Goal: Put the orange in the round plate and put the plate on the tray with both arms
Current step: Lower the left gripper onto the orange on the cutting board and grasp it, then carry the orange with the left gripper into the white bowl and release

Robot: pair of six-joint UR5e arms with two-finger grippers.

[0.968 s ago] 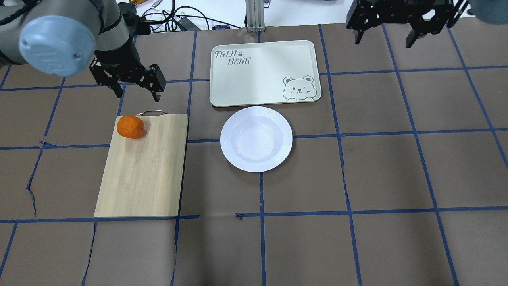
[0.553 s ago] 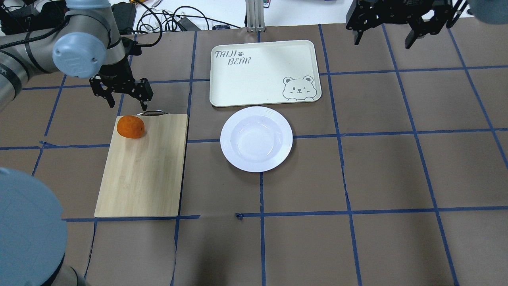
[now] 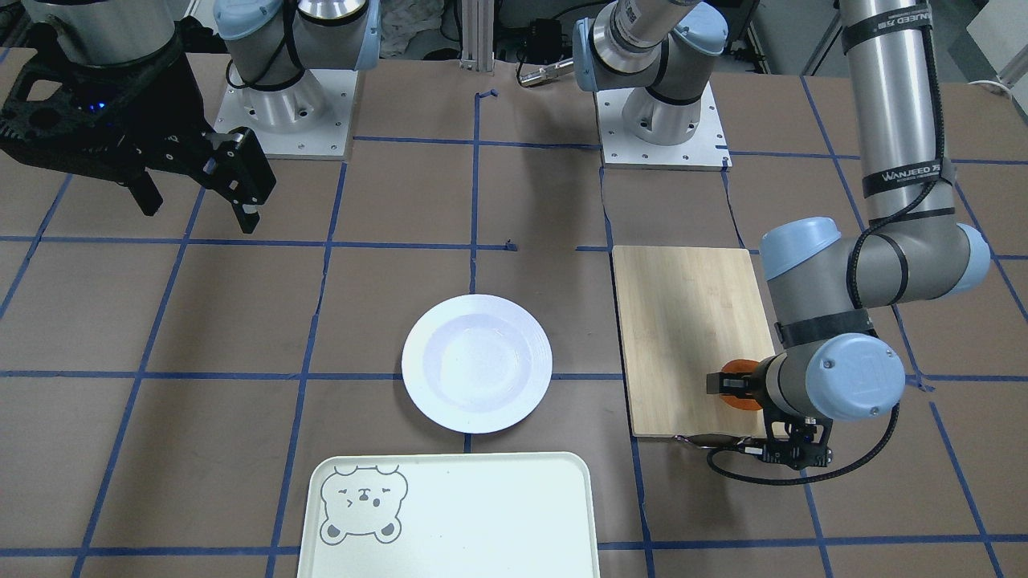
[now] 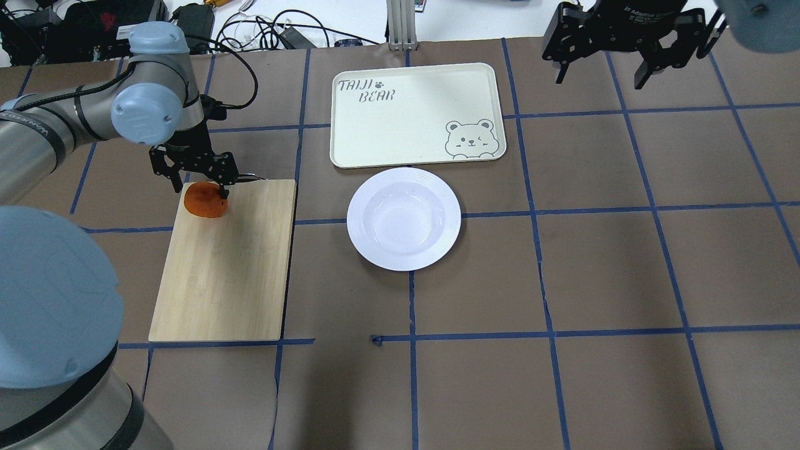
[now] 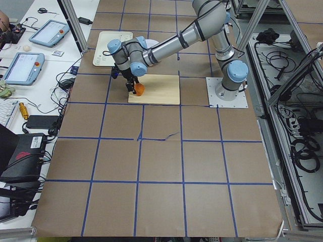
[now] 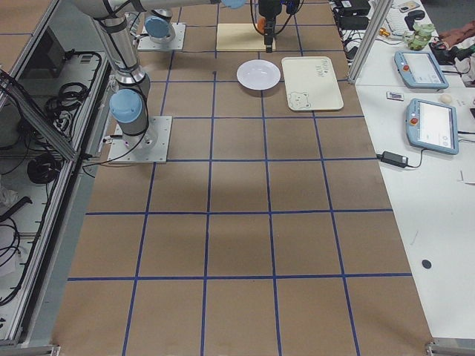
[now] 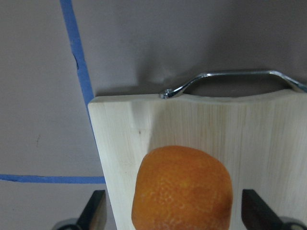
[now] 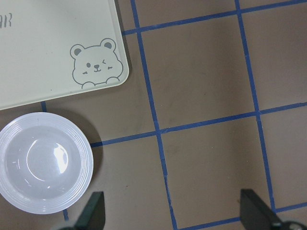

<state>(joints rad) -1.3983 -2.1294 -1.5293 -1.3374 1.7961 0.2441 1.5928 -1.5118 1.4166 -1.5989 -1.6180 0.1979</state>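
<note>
the left gripper [image 4: 201,189] is low over the far left corner of the bamboo cutting board [image 4: 225,269], and its claw is wide. in the left wrist view one finger [image 7: 97,211] stands on each side of the orange [image 7: 182,191], with a small gap on both sides, so the fingers do not press the fruit. the orange sits on the board between them, near the edge with the metal handle [image 7: 230,76]. in the front-facing view the arm hides most of the fruit.

the round plate [image 4: 404,219] lies flat on the brown table [image 4: 562,281], to the right of the board and well apart from it. nothing is in its sunken centre. the tray [image 4: 412,112] lies just behind the plate, toward the far edge of the table. the plate rim is very close to the near long side of the tray, and i cannot tell if they touch. the grey bear face [image 4: 470,137] is in the near right corner of the tray, and the words "taiji bear" are in the far left corner.

the right gripper [image 4: 599,80] hangs high over the far right part of the table, well apart from the tray. its claw is also wide and holds nothing. the right wrist view looks down on the bear corner of the tray, the plate and the blue tape lines [image 8: 156,129].
</note>
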